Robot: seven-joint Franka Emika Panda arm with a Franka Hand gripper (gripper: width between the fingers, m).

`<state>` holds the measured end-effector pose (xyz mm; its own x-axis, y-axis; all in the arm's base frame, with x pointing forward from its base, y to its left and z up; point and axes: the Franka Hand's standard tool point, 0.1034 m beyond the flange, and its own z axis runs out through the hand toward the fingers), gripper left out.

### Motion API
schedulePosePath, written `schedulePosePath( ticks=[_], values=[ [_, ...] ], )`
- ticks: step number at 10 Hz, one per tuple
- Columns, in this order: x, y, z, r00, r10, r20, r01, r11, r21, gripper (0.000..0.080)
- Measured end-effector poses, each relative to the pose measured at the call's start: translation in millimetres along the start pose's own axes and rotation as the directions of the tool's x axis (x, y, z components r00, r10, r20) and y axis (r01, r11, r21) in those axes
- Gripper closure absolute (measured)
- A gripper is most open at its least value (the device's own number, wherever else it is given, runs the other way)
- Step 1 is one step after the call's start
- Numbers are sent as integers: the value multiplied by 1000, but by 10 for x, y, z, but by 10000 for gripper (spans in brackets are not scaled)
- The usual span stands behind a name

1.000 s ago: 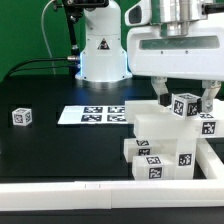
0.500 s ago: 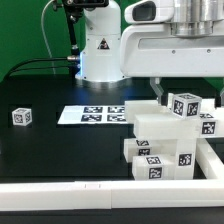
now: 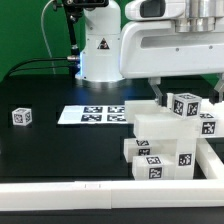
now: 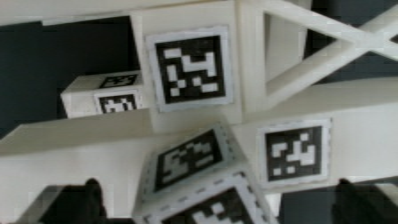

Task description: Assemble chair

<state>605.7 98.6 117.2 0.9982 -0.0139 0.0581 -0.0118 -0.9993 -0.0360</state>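
Above the chair, well to the exterior view's right of the marker board, my gripper hangs with jaws spread wide, holding nothing.

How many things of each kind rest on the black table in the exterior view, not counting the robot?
Small tagged cube: 1
Marker board: 1
Chair structure of joined white tagged pieces: 1
White border rails along the table's edges: 2
Total: 5
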Motion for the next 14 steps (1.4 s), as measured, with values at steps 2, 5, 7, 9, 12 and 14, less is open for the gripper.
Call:
schedulePosePath(
  ticks=[2, 5, 7, 9, 12, 14],
  values=[
    [-1, 1, 2, 999, 42, 0, -42, 999, 0, 519],
    [3, -32, -4, 943, 332, -2, -332, 943, 3, 518],
    [8, 7, -5, 824, 567, 1, -567, 824, 13, 518],
    [8, 4, 5, 670, 742, 1, -742, 670, 24, 517],
    [27, -21, 4, 500, 866, 10, -865, 499, 53, 517],
    [47, 7, 6, 337, 940, 44, -940, 334, 63, 517]
  ],
)
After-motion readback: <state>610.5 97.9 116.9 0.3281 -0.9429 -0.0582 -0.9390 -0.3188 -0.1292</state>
